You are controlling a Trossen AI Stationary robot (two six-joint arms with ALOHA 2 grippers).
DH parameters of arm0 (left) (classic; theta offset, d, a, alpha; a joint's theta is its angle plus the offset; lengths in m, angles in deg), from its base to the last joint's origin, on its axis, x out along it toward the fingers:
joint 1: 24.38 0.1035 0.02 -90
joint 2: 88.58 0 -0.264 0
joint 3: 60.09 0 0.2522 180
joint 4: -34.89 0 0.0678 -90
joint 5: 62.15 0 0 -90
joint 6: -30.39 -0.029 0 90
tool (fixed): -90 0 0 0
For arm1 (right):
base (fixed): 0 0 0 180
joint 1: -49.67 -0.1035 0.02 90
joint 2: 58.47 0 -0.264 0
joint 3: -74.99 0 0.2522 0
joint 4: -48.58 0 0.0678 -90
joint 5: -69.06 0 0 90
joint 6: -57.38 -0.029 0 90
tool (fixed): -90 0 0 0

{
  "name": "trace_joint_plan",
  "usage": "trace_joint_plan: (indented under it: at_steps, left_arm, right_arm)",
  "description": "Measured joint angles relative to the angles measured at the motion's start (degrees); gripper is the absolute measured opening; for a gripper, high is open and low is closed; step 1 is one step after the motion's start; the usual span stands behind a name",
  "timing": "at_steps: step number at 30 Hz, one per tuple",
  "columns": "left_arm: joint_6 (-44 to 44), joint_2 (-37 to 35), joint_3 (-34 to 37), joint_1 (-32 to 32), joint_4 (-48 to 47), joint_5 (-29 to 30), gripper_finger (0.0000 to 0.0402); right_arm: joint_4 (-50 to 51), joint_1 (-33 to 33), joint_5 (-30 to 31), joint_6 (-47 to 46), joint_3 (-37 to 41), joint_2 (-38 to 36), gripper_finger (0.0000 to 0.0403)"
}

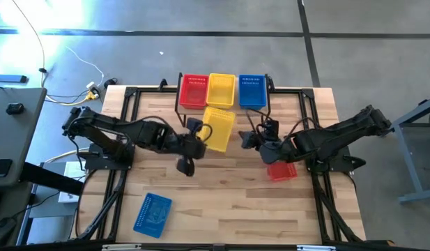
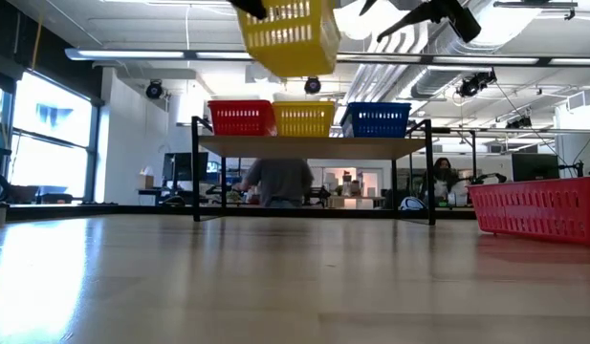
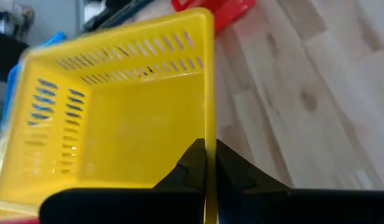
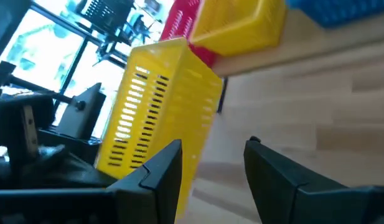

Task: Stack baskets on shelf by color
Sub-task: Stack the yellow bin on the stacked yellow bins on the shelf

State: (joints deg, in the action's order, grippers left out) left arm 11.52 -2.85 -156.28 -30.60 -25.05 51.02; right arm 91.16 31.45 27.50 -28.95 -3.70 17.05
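My left gripper (image 1: 201, 132) is shut on a yellow basket (image 1: 219, 130), which is lifted clear of the table in front of the shelf (image 2: 314, 146); the low view shows it high up (image 2: 289, 32). The shelf's board carries a red basket (image 1: 194, 90), a yellow one (image 1: 221, 90) and a blue one (image 1: 252, 90), side by side. My right gripper (image 4: 210, 165) is open, raised just to the right of the held basket (image 4: 159, 106) and touching nothing. Another red basket (image 1: 281, 171) rests on the table under the right arm, and another blue one (image 1: 153, 213) near the front-left. My left gripper pinches one side wall of the yellow basket at its rim (image 3: 210, 127), one finger (image 3: 190, 167) inside the basket and the other (image 3: 234, 171) outside. It comes at it from the table's left. The basket hangs lifted clear and tilted.
Black frame rails (image 1: 124, 125) run along both sides of the tabletop. The shelf stands at the far edge on thin black legs (image 2: 195, 182). Bare wood lies in the table's middle (image 1: 228, 202). A person (image 2: 278, 182) shows in the room behind the shelf.
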Motion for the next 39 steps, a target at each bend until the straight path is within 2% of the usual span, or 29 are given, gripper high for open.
trace_joint_plan:
  at_steps: [5,11,23,39]
  left_arm:
    - [-2.7,-1.2,0.0,4.6,3.0,-2.1,0.0]
    - [-4.3,-2.2,-0.1,12.0,7.9,-8.7,0.0]
    - [-9.4,-1.7,-0.1,25.2,10.6,-15.5,0.0]
    - [-15.9,3.5,-0.1,31.5,15.4,-16.5,0.0]
  right_arm:
    - [-0.3,0.6,1.2,6.1,0.0,-2.2,0.0156]
    - [-0.3,2.1,1.3,12.7,0.0,-4.8,0.0156]
    - [-0.2,7.3,1.1,20.2,0.0,-8.6,0.0156]
    - [-0.2,11.3,-2.2,22.6,0.0,-8.6,0.0156]
